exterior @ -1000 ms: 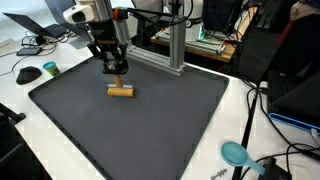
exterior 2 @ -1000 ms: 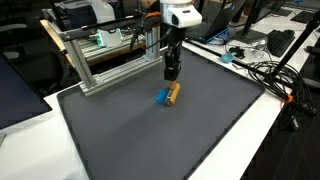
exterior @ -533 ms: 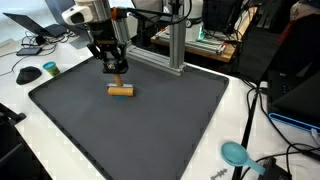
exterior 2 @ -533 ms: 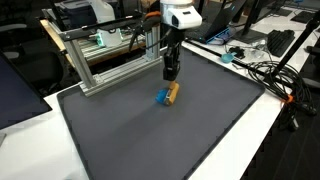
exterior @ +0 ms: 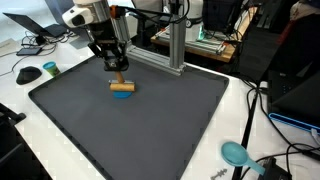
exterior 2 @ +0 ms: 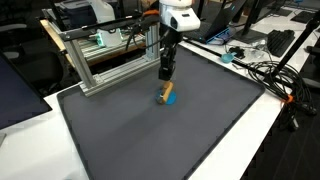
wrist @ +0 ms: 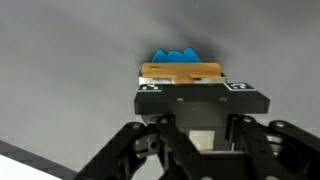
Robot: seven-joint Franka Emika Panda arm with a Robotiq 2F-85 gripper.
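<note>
In an exterior view, the camera stands raised off one corner of the dark mat [exterior: 130, 130] and looks down and across it toward the aluminium frame [exterior: 172, 45] at the far edge, with cluttered desks behind. In an exterior view from another side, the camera again looks down at the mat [exterior 2: 150, 135] from mid distance, with the frame [exterior 2: 105, 62] at the back left. Both exterior views share most of the mat, the frame, the arm and the wooden roller [exterior: 122, 86]. The wrist view sits just behind the gripper [wrist: 195, 90], very close, and faces the mat past the roller [wrist: 181, 72].
</note>
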